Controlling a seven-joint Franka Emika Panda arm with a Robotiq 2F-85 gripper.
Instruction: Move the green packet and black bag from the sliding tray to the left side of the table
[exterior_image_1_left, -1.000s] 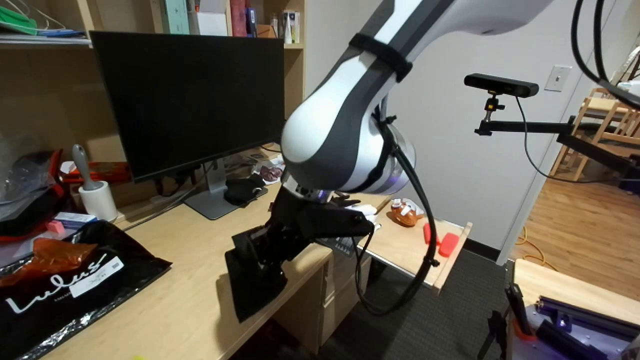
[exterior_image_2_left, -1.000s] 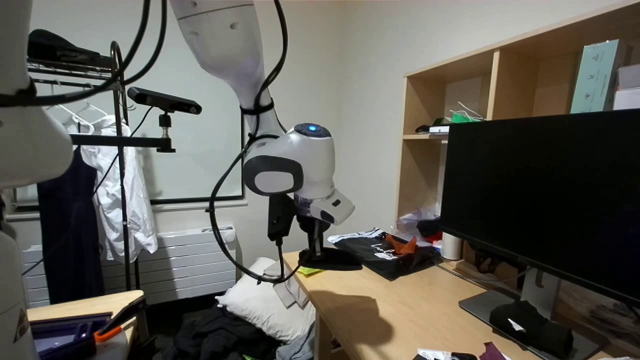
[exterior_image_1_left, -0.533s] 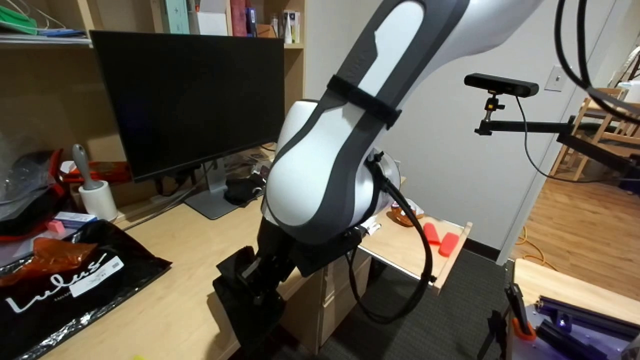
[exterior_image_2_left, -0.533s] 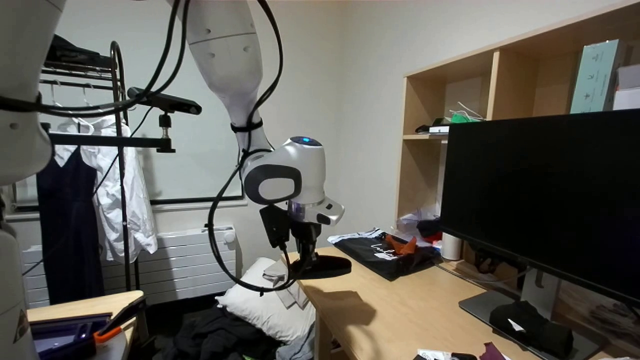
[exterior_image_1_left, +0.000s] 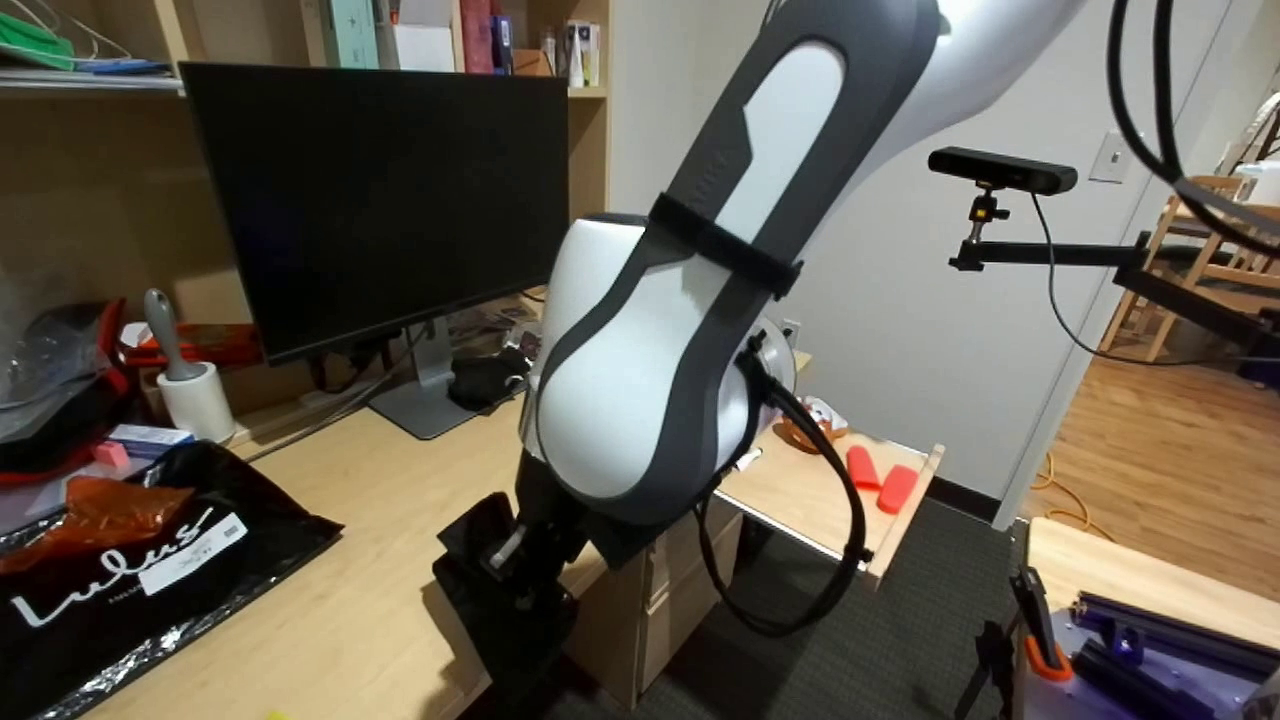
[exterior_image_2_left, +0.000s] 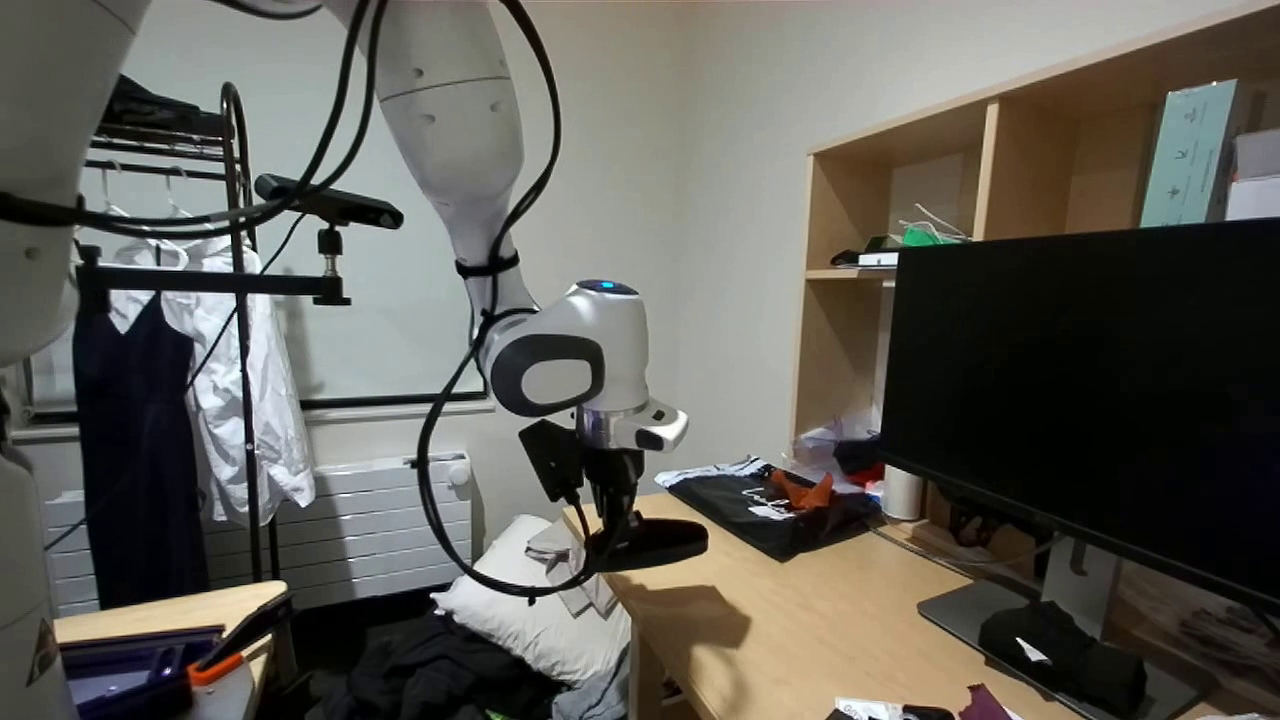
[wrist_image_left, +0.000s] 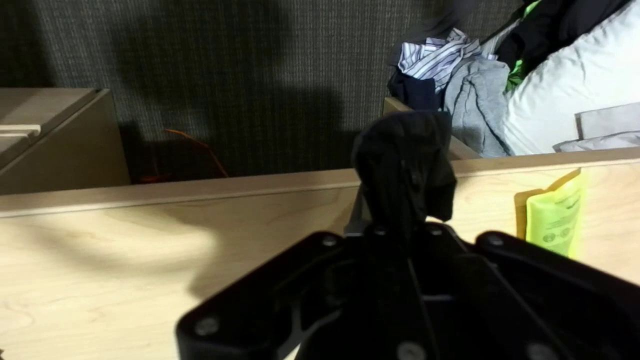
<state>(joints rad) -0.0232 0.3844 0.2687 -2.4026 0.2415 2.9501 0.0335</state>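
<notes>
Two task items: the green packet (wrist_image_left: 556, 220) lay on the table (wrist_image_left: 150, 235), beside and below the end effector (wrist_image_left: 395, 230), which pinched the black bag (wrist_image_left: 407, 165) over the table's edge. Placing seemed in hand; the next move likely called for inward travel, then release.

In an exterior view, a wooden shelf unit (exterior_image_2_left: 1035, 150) stands at upper right along a plain pale wall (exterior_image_2_left: 740, 130); a white radiator (exterior_image_2_left: 380, 530) runs at lower left beneath a dark-framed pale panel (exterior_image_2_left: 370, 340). In an exterior view, dark carpet (exterior_image_1_left: 860, 660) lies at lower centre, and tan wood flooring (exterior_image_1_left: 1180, 430) shows at the right edge.
</notes>
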